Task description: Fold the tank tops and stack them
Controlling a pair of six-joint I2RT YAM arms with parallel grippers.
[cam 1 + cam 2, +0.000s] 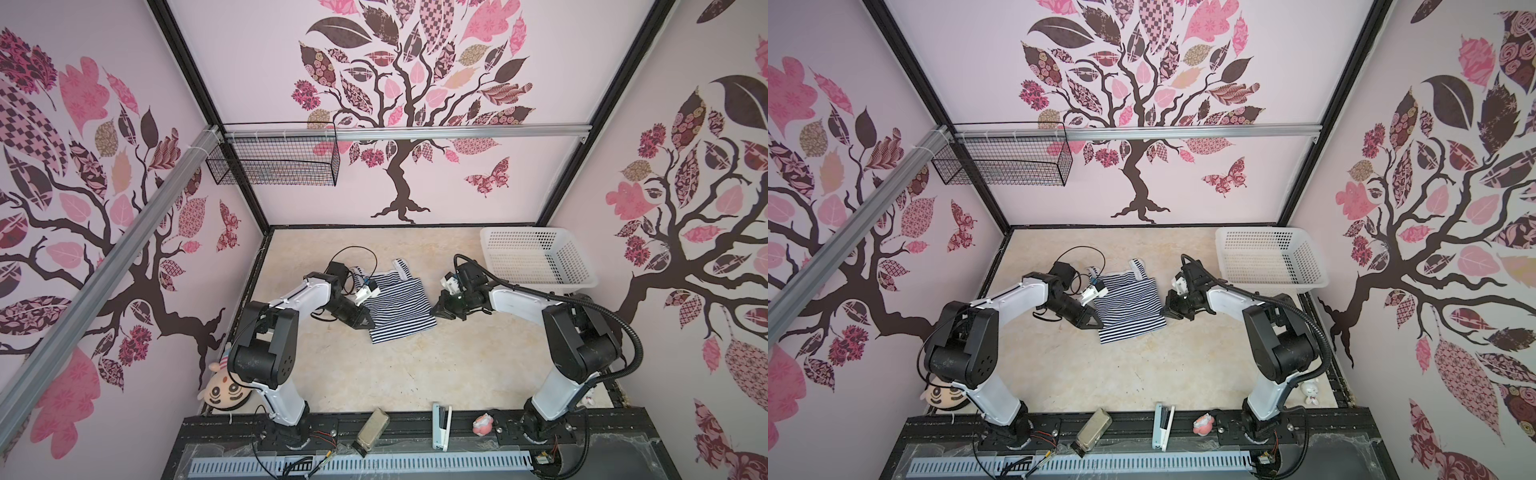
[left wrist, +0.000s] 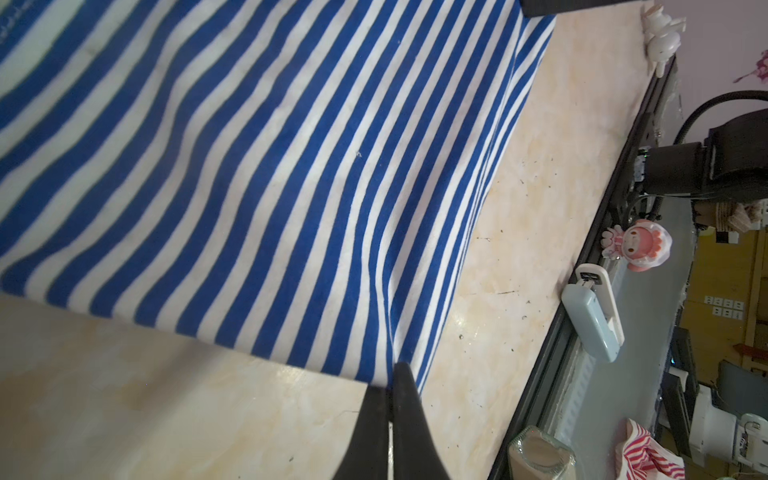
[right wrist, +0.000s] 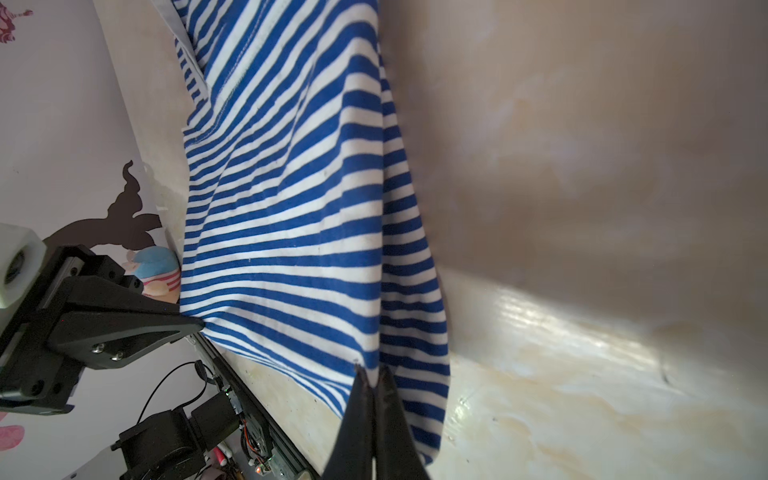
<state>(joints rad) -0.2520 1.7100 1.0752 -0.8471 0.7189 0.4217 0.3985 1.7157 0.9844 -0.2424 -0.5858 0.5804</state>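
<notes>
— Currently pinching tank top (image 1: 395, 307) with left gripper (image 1: 367, 325) and right gripper (image 1: 436, 311), both clamped on opposite edges, near middle of surface (image 1: 374, 374), toward far edge.
— Risky: thin bites, could slip under uneven pull, skewing fold.

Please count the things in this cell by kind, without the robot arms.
Clothes: 1, the navy-and-white striped tank top.
Baskets: 2, the white plastic basket and the black wire basket.
Toys: 3, the cream plush doll, the small pink figurine, the small white figurine.
Staplers: 1, the pale blue stapler.
Bottles: 1, the brownish bottle lying down.
Total: 8.
</notes>
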